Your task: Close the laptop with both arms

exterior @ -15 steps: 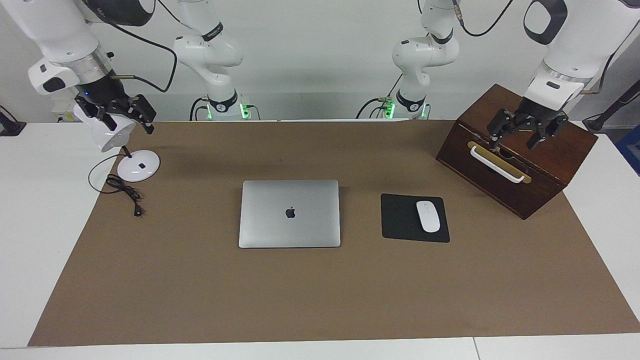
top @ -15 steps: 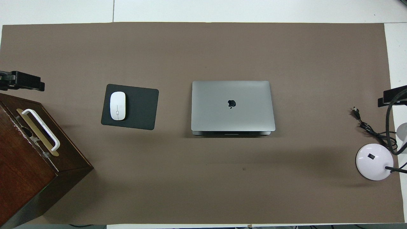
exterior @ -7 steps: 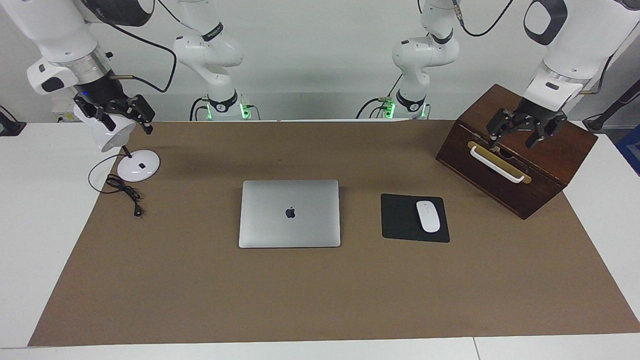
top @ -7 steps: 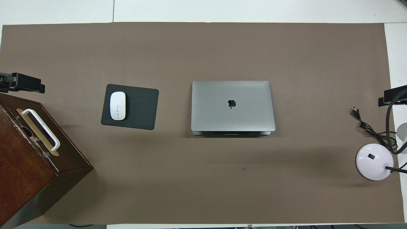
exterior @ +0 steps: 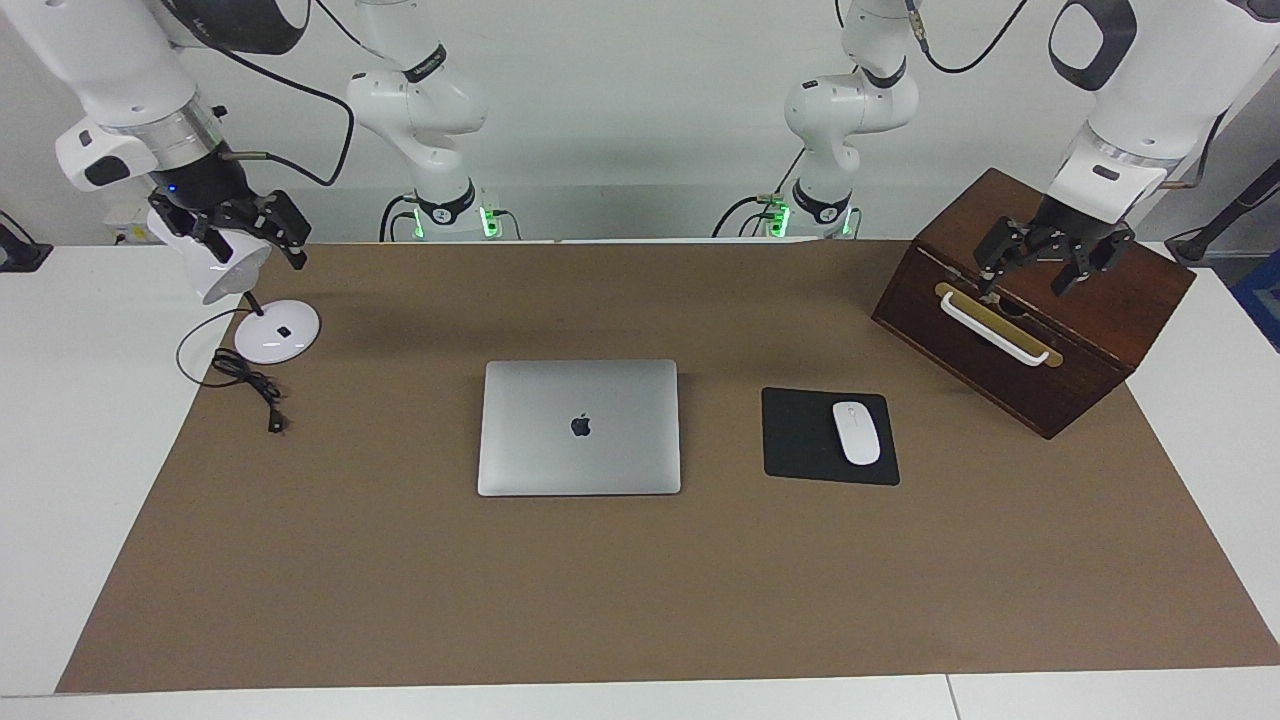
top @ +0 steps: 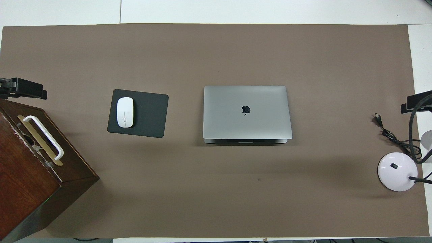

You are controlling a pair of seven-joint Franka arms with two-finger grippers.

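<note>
Centrally on the brown mat (exterior: 640, 600) lies the laptop (exterior: 579, 427), its lid slightly ajar, apple logo showing. Beside it, toward the left arm's end of the table, a white mouse (exterior: 856, 432) rests on a black mouse pad (exterior: 800, 440). Nearer to the robots at that end, the left gripper (exterior: 1036, 262) hangs over a dark wooden box (exterior: 1120, 320), fingers spread apart. At the right arm's end, the right gripper (exterior: 248, 233) hovers over a white desk lamp (exterior: 272, 332), fingers likewise apart, holding nothing.
</note>
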